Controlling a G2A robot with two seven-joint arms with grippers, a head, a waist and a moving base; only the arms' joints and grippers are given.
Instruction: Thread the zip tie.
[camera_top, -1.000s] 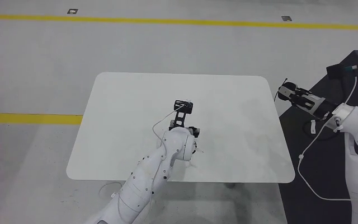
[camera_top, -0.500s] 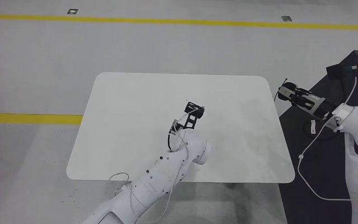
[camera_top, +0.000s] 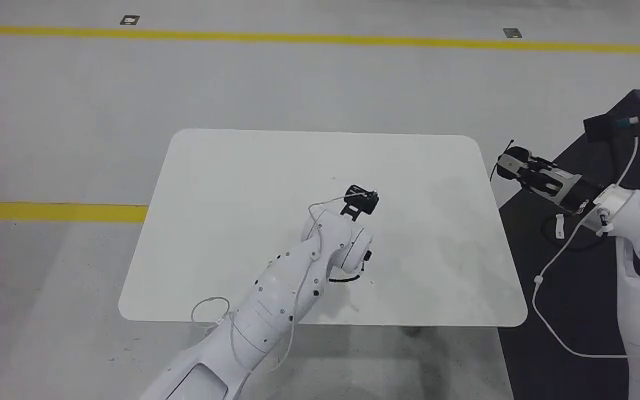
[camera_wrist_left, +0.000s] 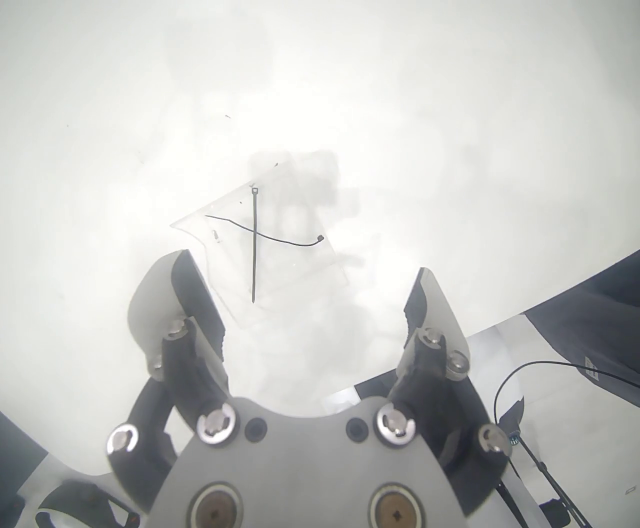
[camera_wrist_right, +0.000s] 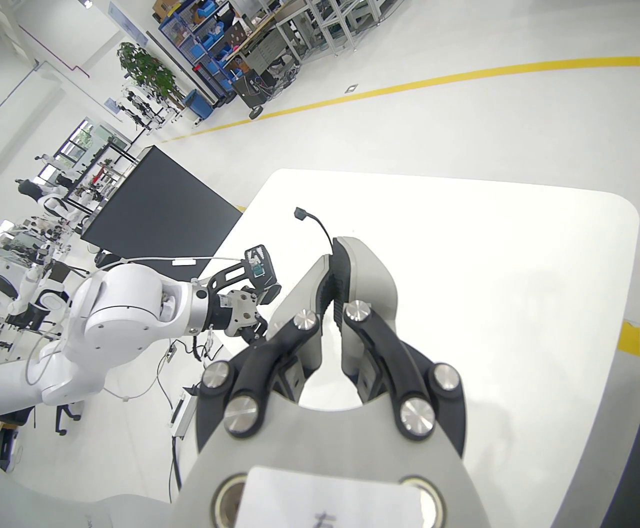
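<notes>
Black plastic zip tie (camera_wrist_right: 302, 214), mid-frame, sits pinched in the right pincer (camera_wrist_right: 334, 251); the left pincer (camera_wrist_left: 300, 270) hangs spread.

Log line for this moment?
left end effector open, near crossed zip ties | right end effector shut on zip tie

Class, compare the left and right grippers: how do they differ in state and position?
The left gripper has jaws open and empty; the right gripper has jaws shut on a black zip tie. From above, the left gripper is over the table, the right gripper past its edge. Both share one build.
</notes>
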